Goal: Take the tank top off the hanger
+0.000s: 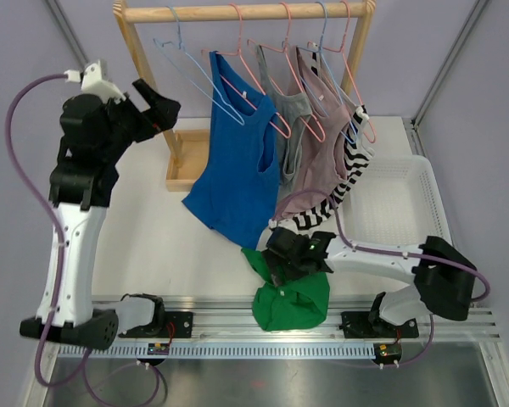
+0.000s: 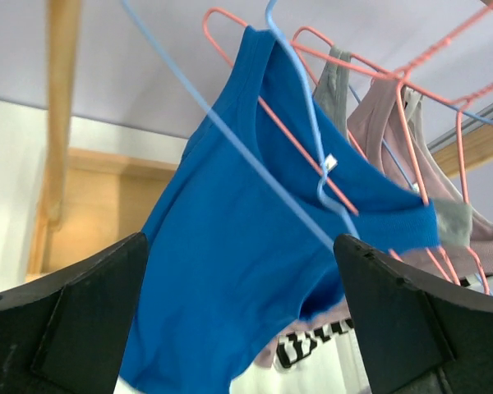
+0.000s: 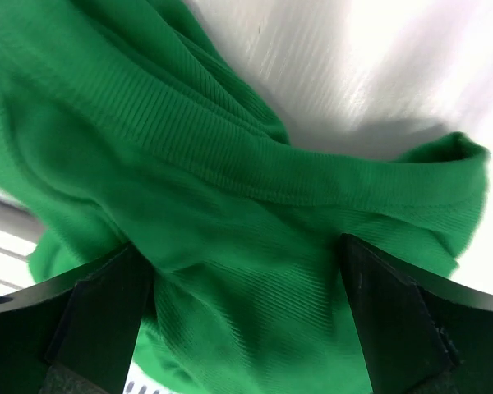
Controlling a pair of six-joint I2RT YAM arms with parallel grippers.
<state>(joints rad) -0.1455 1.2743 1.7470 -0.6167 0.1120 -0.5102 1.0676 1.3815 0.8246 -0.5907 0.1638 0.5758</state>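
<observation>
Blue tank top (image 1: 237,170) still hangs on its pink hanger (image 2: 296,144) near the middle of the rack (image 1: 237,12), with both straps over the wire and the body drooping toward the worktop (image 1: 144,237). Further right along the rack hang a grey top, a mauve top and a striped one. A green top (image 1: 293,297) lies crumpled well in front of the rack, at the near edge.

The left end effector (image 1: 161,106) is raised just left of the rack, at about rail height. Its fingers stand wide apart and hold nothing, and from its wrist view the blue top sits squarely between them, some way off. The right end effector (image 3: 240,246) is low in front of the rack, over the green top, with fingers spread and the cloth loose beneath them rather than pinched.

To my eye the green one is still being worked on and the blue one comes next. The next move calls for the right gripper to close on the green top, and later for the left arm to reach in toward the rack and close on a strap or the neckline, clear of the pink wire. The strap then has to come up and off the hanger's shoulder without dragging the hanger along the rail.
</observation>
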